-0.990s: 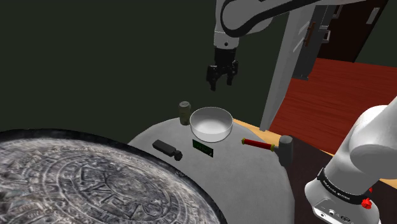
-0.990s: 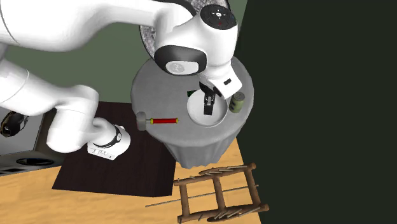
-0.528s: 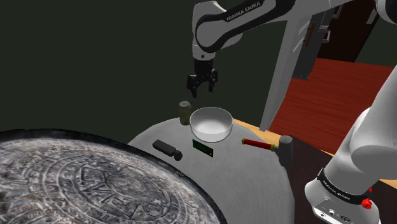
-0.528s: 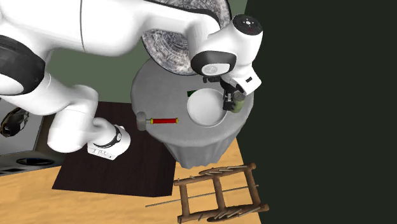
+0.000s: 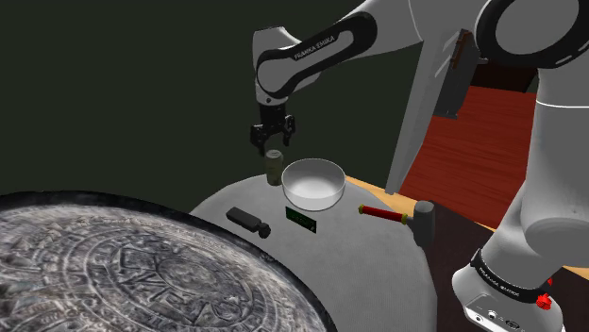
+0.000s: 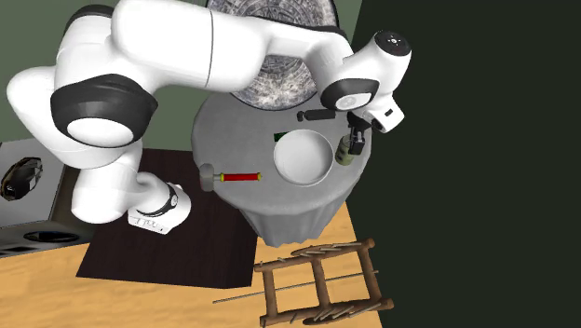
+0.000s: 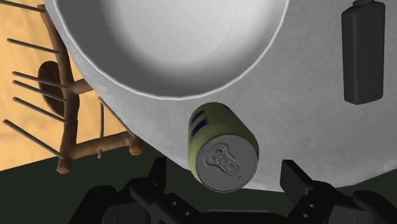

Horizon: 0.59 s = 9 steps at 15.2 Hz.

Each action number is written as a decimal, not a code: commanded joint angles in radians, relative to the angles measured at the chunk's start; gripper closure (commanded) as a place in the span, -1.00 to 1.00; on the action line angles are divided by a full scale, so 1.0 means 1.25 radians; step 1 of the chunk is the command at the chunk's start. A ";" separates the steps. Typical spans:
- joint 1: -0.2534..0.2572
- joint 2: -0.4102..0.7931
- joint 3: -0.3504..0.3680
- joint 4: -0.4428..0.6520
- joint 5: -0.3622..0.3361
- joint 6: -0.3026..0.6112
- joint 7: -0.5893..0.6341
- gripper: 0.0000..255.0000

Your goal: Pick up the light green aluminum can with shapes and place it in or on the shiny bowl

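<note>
Far at the shoulder view's left, a great round disc point(image 5: 123, 273), stony grey, carved in rings. Then a small black boxy device point(image 5: 247, 221), flat on the round grey table point(image 5: 378, 273). Next the can point(image 5: 274, 166) — olive-green cylinder, dark blue marks, dull grey lid with a pull tab — upright near the table's rim, just beside the bowl point(image 5: 312, 184) (smooth, white, deep-curved). Directly above the can, the black gripper point(image 5: 271, 143), fingers spread wide to either side, clasping nothing. Rightmost, a hammer point(image 5: 396, 217): red handle, grey head.
</note>
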 commanded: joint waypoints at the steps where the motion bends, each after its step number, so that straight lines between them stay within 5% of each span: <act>1: 0.004 0.021 0.000 0.013 -0.005 0.008 0.005 -1.00; 9: 0.007 0.049 -0.002 -0.018 -0.010 0.067 0.009 -1.00</act>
